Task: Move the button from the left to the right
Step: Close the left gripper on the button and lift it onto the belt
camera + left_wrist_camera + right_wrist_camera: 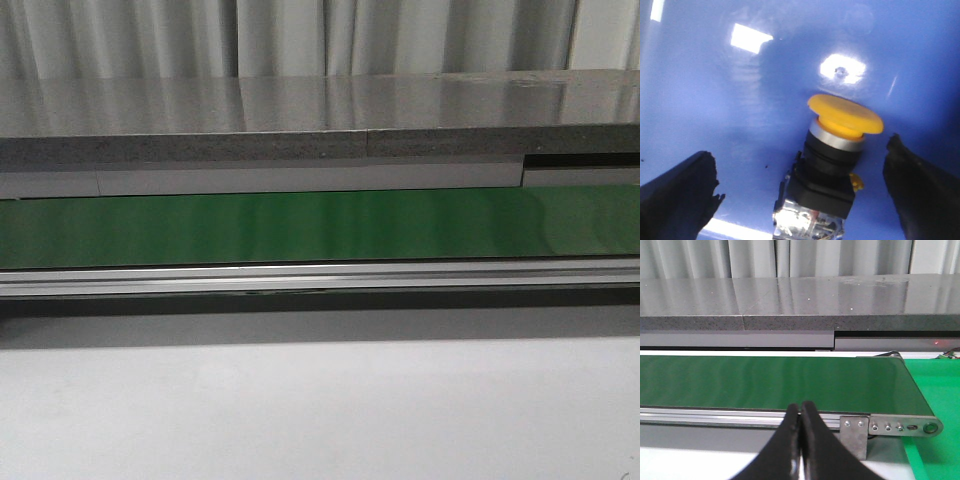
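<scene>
On my left wrist camera, the left fingers (805,190) are spread wide, one dark finger on each side of the button (827,165), neither touching it. The button lies tilted on a glossy blue surface (715,125), its yellow cap (845,116) pointing away from the fingers, a silver ring under the cap, then the black body and a clear base nearest the camera. On my right wrist camera, the right fingers (800,440) are pressed together with nothing between them, hanging just in front of the green belt (770,382). Beyond the belt from those fingers runs a grey stone ledge (790,300), with pale curtains (790,257) behind. The front camera shows the belt and a white worktop (320,410) below it; I see no button there.
</scene>
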Tool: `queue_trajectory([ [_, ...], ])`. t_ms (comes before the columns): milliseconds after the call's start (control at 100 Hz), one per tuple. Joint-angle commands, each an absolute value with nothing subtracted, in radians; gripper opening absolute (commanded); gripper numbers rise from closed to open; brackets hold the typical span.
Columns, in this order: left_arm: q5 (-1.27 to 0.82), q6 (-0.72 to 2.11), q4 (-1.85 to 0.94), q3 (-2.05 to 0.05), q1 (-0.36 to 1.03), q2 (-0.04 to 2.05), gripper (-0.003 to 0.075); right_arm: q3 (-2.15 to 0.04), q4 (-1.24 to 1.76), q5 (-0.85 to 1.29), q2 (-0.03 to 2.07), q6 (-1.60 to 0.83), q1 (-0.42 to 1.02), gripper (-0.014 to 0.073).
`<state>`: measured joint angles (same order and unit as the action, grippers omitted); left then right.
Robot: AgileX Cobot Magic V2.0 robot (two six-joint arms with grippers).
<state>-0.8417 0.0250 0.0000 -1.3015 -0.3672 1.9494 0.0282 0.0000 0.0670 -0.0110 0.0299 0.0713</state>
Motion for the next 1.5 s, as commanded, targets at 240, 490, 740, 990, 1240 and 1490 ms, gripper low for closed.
queue_trajectory([
  [240, -0.822, 0.022, 0.000, -1.330, -0.372, 1.968, 0.0452, 0.010, -0.005, -0.011, -0.030, 0.029, 0.072, -0.0067],
  [490, -0.808, 0.022, 0.000, -1.336, -0.372, 1.978, 0.0158, 0.010, -0.005, -0.011, -0.030, 0.029, 0.072, -0.0067],
  [740, -0.876, 0.022, 0.019, -1.408, -0.372, 1.960, -0.0020, 0.010, -0.005, -0.011, -0.030, 0.029, 0.072, -0.0067],
  [990, -0.945, 0.061, -0.010, -1.538, -0.368, 1.862, -0.0020, 0.010, -0.005, -0.011, -0.030, 0.029, 0.072, -0.0067],
  [1240, -1.032, 0.210, -0.211, -1.619, -0.350, 1.821, -0.0021, 0.010, -0.005, -0.011, -0.030, 0.029, 0.072, -0.0067],
  [1490, -1.040, 0.230, -0.192, -1.615, -0.242, 1.821, -0.0020, 0.010, -0.005, -0.011, -0.030, 0.029, 0.072, -0.0067],
])
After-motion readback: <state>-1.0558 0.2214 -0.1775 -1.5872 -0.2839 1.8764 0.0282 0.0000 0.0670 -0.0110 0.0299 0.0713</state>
